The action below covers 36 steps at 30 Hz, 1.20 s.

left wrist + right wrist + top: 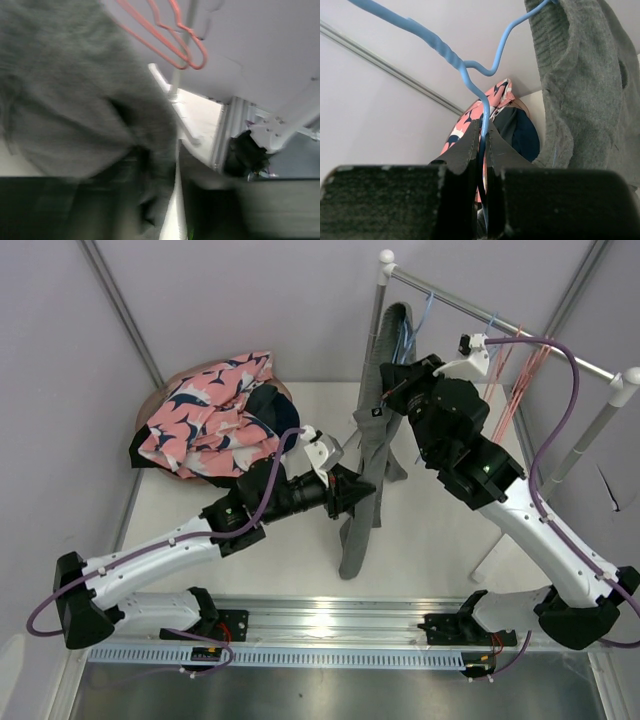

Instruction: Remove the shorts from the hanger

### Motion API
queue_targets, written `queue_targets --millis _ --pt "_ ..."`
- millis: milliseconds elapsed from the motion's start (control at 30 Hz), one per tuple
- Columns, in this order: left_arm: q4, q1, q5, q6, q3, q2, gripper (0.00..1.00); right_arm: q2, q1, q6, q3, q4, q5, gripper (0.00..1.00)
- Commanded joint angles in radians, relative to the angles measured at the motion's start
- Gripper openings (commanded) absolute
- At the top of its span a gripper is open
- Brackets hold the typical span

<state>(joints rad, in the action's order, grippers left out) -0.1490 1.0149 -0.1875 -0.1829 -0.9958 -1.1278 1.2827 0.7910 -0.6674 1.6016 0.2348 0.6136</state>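
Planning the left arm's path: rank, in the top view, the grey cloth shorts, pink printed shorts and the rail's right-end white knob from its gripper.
1. Grey cloth shorts, right at the left gripper.
2. Pink printed shorts, back left.
3. White knob, far right.

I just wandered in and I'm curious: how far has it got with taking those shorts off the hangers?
Mostly done: a pile of shorts, pink-printed on top, already lies at the back left. In hand: the right gripper pinches the blue hanger carrying the grey shorts, and the left gripper is at that cloth; whether it grips is unclear. Left: pull the grey pair free.
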Motion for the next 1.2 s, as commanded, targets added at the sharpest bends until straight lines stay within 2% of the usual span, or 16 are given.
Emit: queue_targets --millis 0,167,267,400,500,633,733,1000,1167 --pt "-0.040 0.007 0.135 0.043 -0.046 -0.032 0.01 -0.059 0.005 -0.047 -0.002 -0.085 0.021 0.00" --pt "-0.092 0.008 0.183 0.043 -0.021 -0.027 0.00 -0.091 0.004 -0.067 -0.019 -0.074 0.018 0.00" --pt "-0.089 0.045 0.213 0.043 0.009 0.035 0.00 -0.085 0.002 -0.048 0.003 -0.069 0.035 0.00" --pt "-0.052 0.167 0.293 0.031 0.126 0.160 0.00 -0.056 -0.030 -0.014 0.067 -0.042 0.037 0.00" --pt "-0.034 0.334 0.394 0.008 0.245 0.224 0.00 -0.037 -0.071 -0.006 0.115 -0.019 0.015 0.00" --pt "-0.070 0.441 0.486 -0.073 0.412 0.260 0.00 -0.031 -0.095 0.000 0.147 -0.008 0.014 0.00" --pt "-0.103 0.496 0.516 -0.099 0.448 0.252 0.00 -0.019 -0.098 0.011 0.170 -0.002 0.017 0.00" --pt "-0.112 0.602 0.548 -0.072 0.425 0.128 0.00 0.040 -0.108 0.040 0.251 0.018 0.040 0.00" --pt "0.014 0.721 0.718 -0.050 0.300 0.005 0.00 0.076 -0.124 0.058 0.284 0.029 0.061 0.00"
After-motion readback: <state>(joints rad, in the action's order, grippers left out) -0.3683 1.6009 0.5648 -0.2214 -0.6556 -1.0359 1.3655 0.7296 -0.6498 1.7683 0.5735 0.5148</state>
